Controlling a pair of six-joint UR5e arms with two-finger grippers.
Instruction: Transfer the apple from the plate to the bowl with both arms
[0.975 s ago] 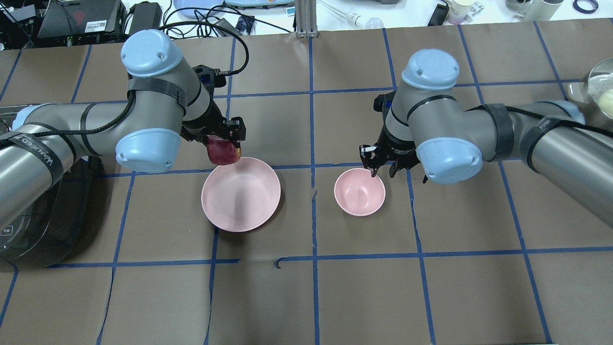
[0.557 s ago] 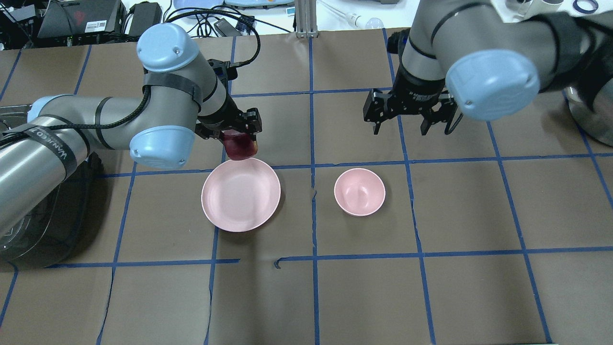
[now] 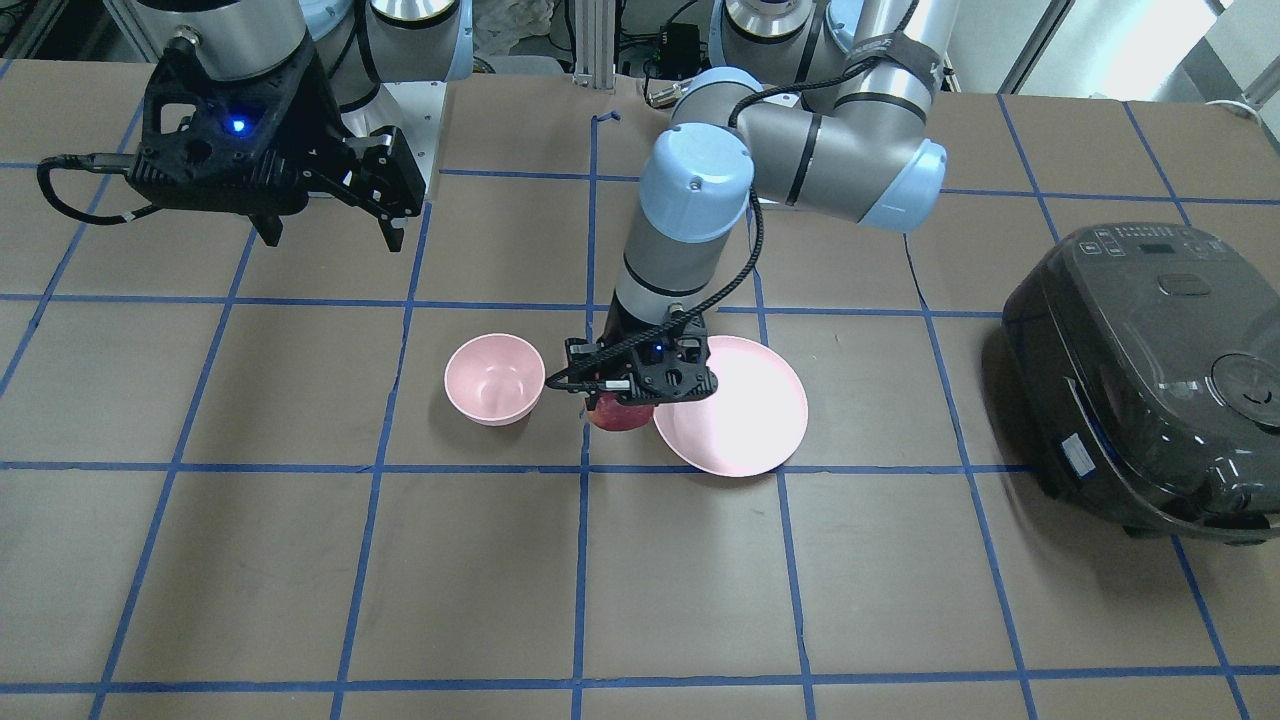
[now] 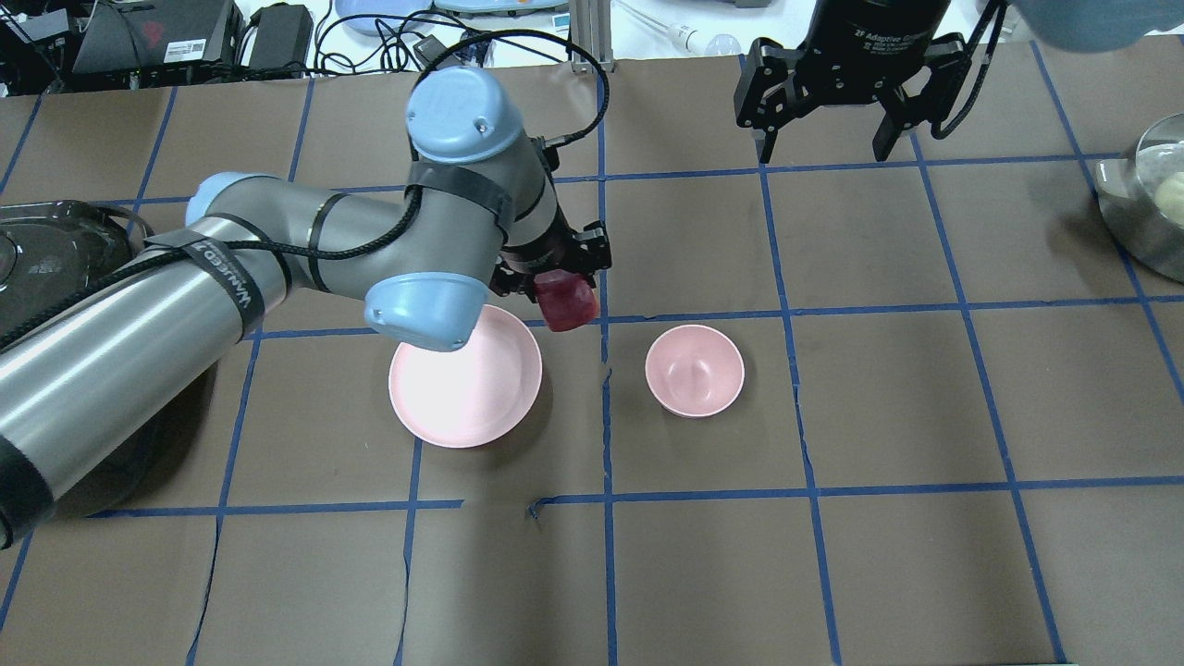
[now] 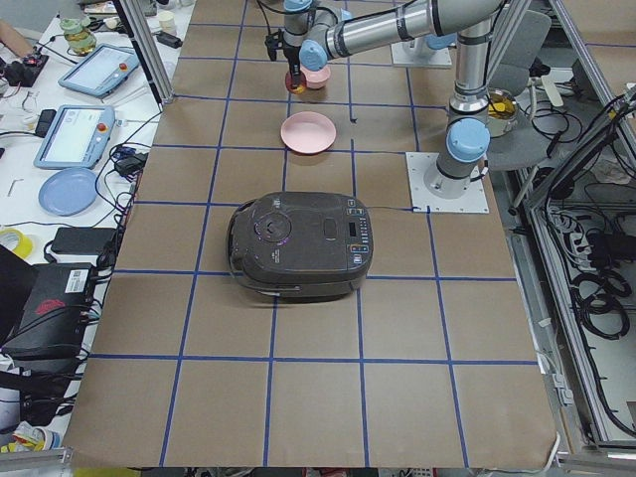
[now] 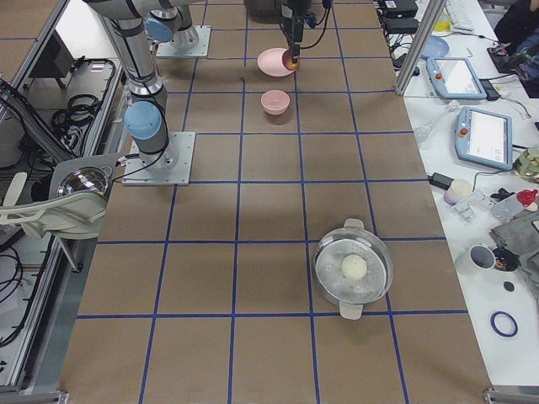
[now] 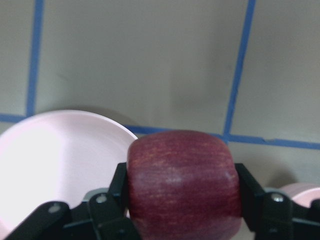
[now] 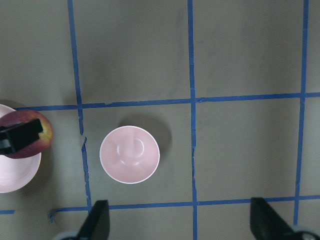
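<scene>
The dark red apple [image 4: 566, 305] hangs in my left gripper [image 4: 558, 285], which is shut on it above the table, just off the plate's rim on the bowl side. The left wrist view shows both fingers [image 7: 111, 200] pressed on the apple [image 7: 182, 182]. The pale pink plate [image 4: 462, 393] holds nothing. The small pink bowl [image 4: 695, 370] stands to its right and holds nothing. My right gripper [image 4: 823, 153] is open and empty, high above the table beyond the bowl. Its wrist view looks down on the bowl [image 8: 129, 155] and the apple [image 8: 44, 136].
A dark rice cooker [image 3: 1150, 380] sits at the table's end on my left. A metal pot [image 4: 1156, 199] with a pale ball in it stands at the far right. Blue tape lines cross the brown table cover.
My left gripper has carried the apple to the right, from the plate's far rim to the gap between plate and bowl. My right gripper has risen from the bowl and drawn away.
</scene>
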